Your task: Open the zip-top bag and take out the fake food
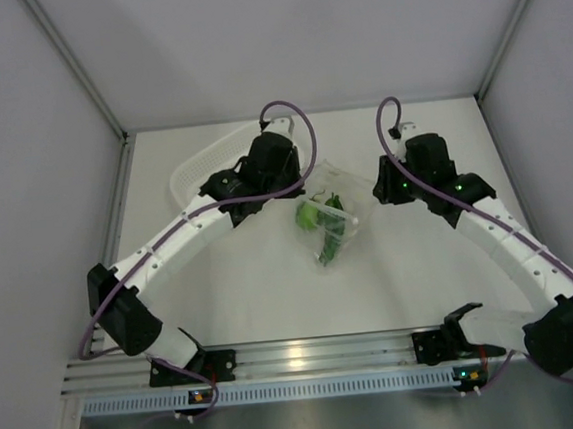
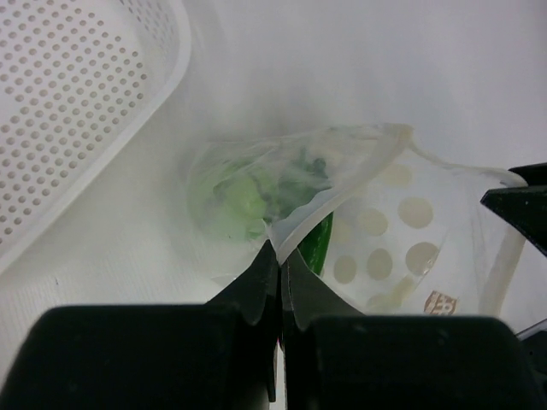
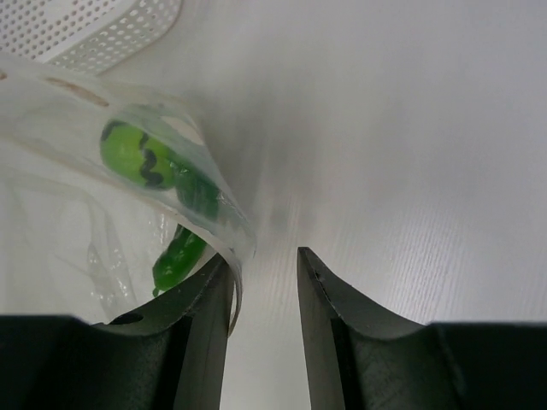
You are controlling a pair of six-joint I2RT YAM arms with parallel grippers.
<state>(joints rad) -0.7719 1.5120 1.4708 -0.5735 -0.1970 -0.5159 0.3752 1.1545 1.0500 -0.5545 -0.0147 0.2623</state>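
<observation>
The zip-top bag is a clear crinkly pouch in the middle of the table, held up at its left top edge. Inside are a lime-green ball with dark marks and dark green pods. My left gripper is shut on the bag's rim; the ball and a pod show through the plastic. My right gripper is open at the bag's right edge; the rim lies against its left finger's inner side. The ball and a pod show there.
A white perforated basket stands at the back left, right behind the left gripper; it also shows in the left wrist view and the right wrist view. Grey walls enclose the table on three sides.
</observation>
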